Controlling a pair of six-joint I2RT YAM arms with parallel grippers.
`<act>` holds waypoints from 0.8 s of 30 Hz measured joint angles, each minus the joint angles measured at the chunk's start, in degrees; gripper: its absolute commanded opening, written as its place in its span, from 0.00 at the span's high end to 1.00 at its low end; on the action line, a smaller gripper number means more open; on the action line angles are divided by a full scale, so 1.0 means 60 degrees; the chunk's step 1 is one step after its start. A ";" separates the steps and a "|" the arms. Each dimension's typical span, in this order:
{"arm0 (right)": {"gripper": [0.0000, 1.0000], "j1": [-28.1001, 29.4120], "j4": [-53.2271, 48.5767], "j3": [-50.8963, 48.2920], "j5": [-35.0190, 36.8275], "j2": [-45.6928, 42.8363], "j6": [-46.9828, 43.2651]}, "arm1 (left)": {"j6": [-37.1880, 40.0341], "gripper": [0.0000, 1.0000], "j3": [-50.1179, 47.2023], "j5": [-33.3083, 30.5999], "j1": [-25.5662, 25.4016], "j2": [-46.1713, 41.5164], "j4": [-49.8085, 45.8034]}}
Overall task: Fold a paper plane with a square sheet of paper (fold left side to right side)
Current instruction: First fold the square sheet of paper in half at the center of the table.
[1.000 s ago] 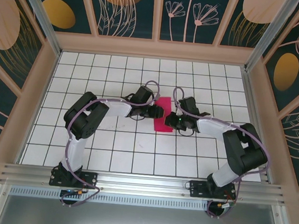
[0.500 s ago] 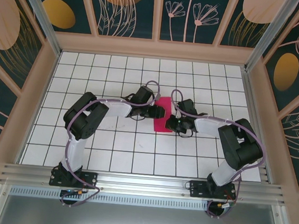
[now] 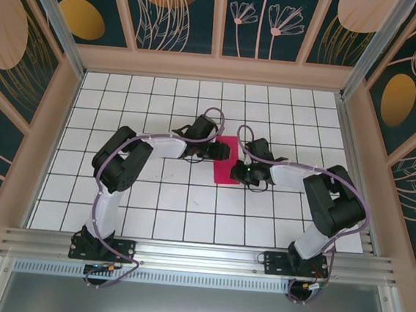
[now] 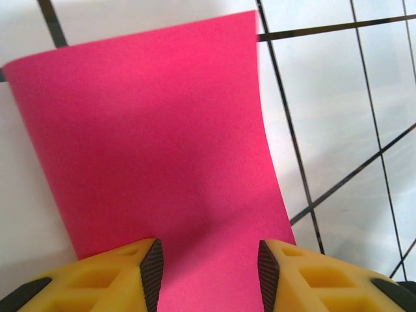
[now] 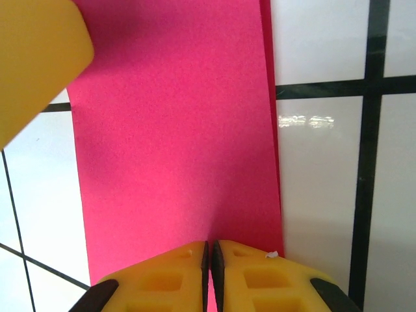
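Observation:
The square sheet of paper (image 3: 226,168) lies folded in half on the tiled table, a narrow magenta-pink rectangle, in the middle of the top external view. My left gripper (image 3: 222,152) hovers over its left side, open; in the left wrist view the paper (image 4: 156,123) spans the gap between the left gripper's (image 4: 209,266) two fingers. My right gripper (image 3: 241,175) rests on the paper's right edge, nearly shut, its tips (image 5: 210,250) close together on the pink surface (image 5: 169,130). A lower layer peeks out along the paper's right edge there.
The white tiled table (image 3: 152,195) with black grid lines is fenced by wooden walls on three sides. A yellow finger (image 5: 32,58) of the left gripper intrudes at the top left of the right wrist view, close to my right fingers.
The left gripper has opened a little and slid slightly right and away over the paper. The right arm's elbow has swung inward, its gripper staying nearly shut on the paper's right edge.

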 measured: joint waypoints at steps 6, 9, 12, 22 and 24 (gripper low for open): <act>0.84 0.0004 -0.0007 0.0000 0.0011 0.0004 -0.0007 | 0.0036 0.54 0.0171 0.0047 0.0131 0.0120 -0.0120; 0.84 0.0018 -0.0011 0.0000 0.0044 0.0004 -0.0033 | 0.0069 0.54 0.0353 0.0018 0.0197 0.0219 -0.0240; 0.84 0.0018 -0.0007 0.0000 0.0073 0.0004 -0.0033 | 0.0069 0.53 0.0576 0.0055 0.0306 0.0361 -0.0299; 0.84 0.0018 -0.0004 0.0000 0.0073 0.0004 -0.0036 | 0.0073 0.52 0.1541 -0.0033 0.0729 0.0984 -0.0463; 0.84 0.0018 -0.0004 0.0000 0.0073 0.0004 -0.0036 | 0.0073 0.52 0.1759 -0.0029 0.0812 0.1126 -0.0481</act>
